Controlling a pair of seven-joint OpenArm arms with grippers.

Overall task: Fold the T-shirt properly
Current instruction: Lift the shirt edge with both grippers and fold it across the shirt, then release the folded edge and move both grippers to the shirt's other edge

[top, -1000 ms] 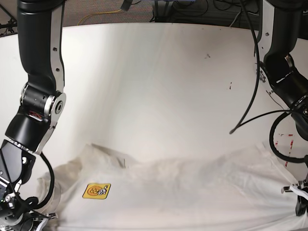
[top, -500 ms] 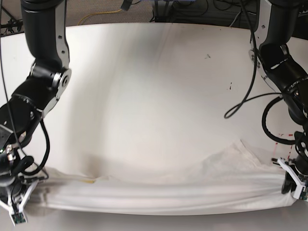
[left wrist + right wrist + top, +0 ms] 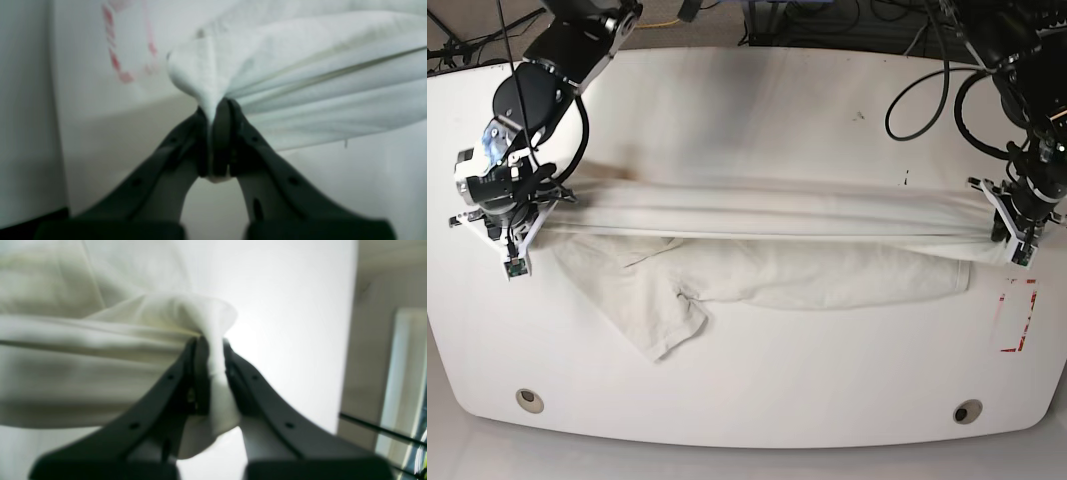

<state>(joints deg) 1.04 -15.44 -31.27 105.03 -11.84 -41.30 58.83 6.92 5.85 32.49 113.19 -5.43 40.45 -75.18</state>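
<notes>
Left wrist: left claw (image 3: 215, 140) pressed tight on bunched corner of T-shirt (image 3: 317, 76); cloth fans away to view's right, taut. Red marks on worktop (image 3: 83, 133) behind.

Right wrist: right claw (image 3: 213, 373) pinching opposite corner; fabric runs off to view's left.

Base: shirt stretched between claws, long axis side to side across worktop, lower part with sleeve draping onto surface nearer camera. Both arms equally engaged; judgement: next move must be simultaneous.

My left gripper (image 3: 215, 110) has its jaws pinched tight on a bunched corner of the T-shirt (image 3: 320, 83), and a small nub of cloth pokes out between them. Taut folds run off to the right. Red marks (image 3: 120, 56) show on the table (image 3: 100, 133) behind.
</notes>
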